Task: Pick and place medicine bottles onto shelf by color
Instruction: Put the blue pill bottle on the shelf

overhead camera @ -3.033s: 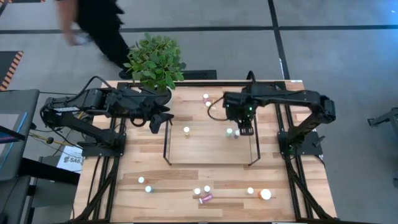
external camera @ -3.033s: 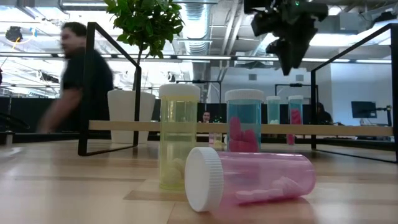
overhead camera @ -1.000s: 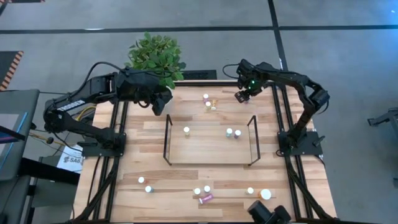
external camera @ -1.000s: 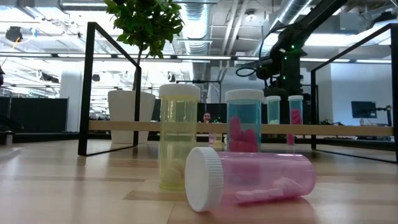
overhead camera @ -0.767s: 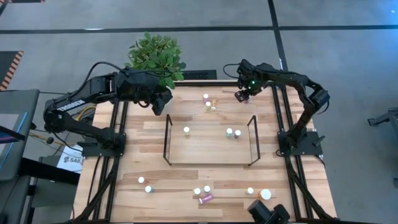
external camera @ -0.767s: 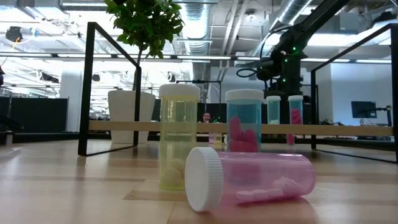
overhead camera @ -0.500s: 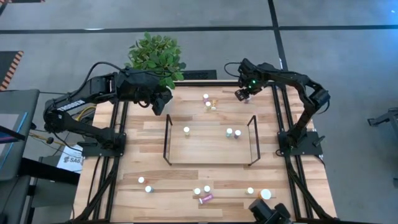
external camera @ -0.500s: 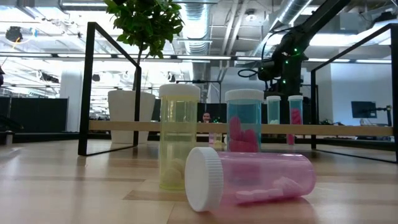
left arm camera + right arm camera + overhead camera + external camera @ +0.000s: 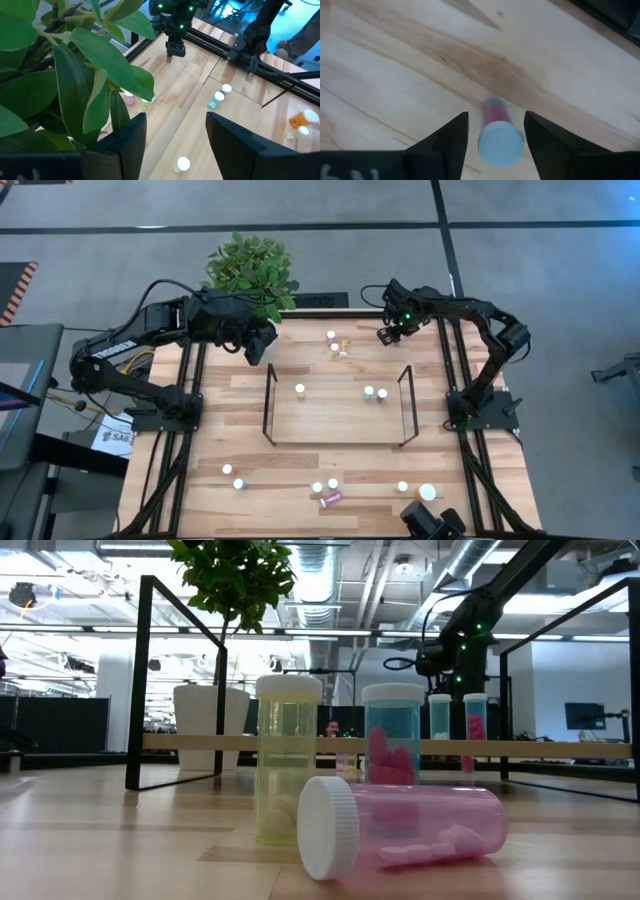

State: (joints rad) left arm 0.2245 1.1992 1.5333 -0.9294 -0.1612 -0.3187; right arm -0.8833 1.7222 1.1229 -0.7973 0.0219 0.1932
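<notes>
Medicine bottles, high view count: three on the shelf (image 9: 335,432), three or so in a cluster beyond its far edge, about seven along the near table edge, among them one wider orange bottle (image 9: 427,492) and one pink bottle (image 9: 331,498) lying on its side.

Pink bottle with white cap (image 9: 496,134): one, upright on the table, directly between the right gripper (image 9: 384,336) jaws, which stand apart around it without touching.

Left gripper (image 9: 258,351): jaws apart, empty, beside the potted plant (image 9: 248,277).

Writing: white label under the left arm reads partly "SAG" (image 9: 112,438).
</notes>
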